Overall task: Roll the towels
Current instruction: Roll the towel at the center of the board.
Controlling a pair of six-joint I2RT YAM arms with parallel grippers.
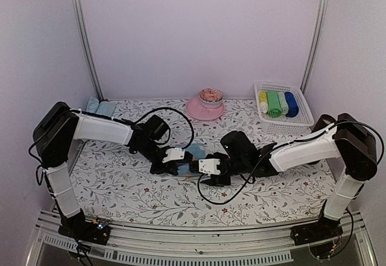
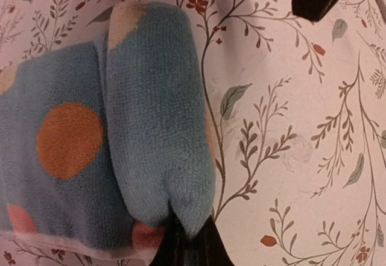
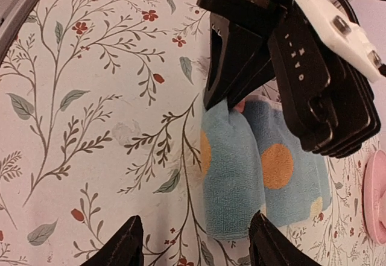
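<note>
At counter centre, top view: the towel [image 1: 194, 152], pale blue with orange dots, lies on the floral counter [image 1: 120, 187]. The left arm [image 1: 102, 128] and right arm [image 1: 301, 151] meet over it and hide most of it.
Back of counter: a pink plate [image 1: 196, 110] carrying a small bowl [image 1: 211, 96].
Back right: a white basket [image 1: 298, 120] holding rolled towels [image 1: 277, 104] side by side (yellow, two greens, dark blue).
Back left corner: folded towels [image 1: 99, 106], pale blue, close to the wall.

Left wrist view, towel: partly rolled. The roll lies along the flat remainder and touches it. The flat part shows one large orange dot and pink patches near its edge.
Left wrist view, left claw [image 2: 187, 245]: closed, its dark fingers together and pinching the near end of the roll.

Right wrist view, right claw [image 3: 196, 248]: open, with fingers [image 3: 117, 248] wide apart at the bottom edge of the view. The free end of the roll lies between them, nearer one finger (contact there cannot be told).
Right wrist view, left claw: clamped on the far end of the roll, its body over the flat part.
Right wrist view, towel: roll on the left of the cloth, flat part with an orange dot beside it.
Right wrist view, plate: only its pink rim shows at the right edge, apart from the cloth.
</note>
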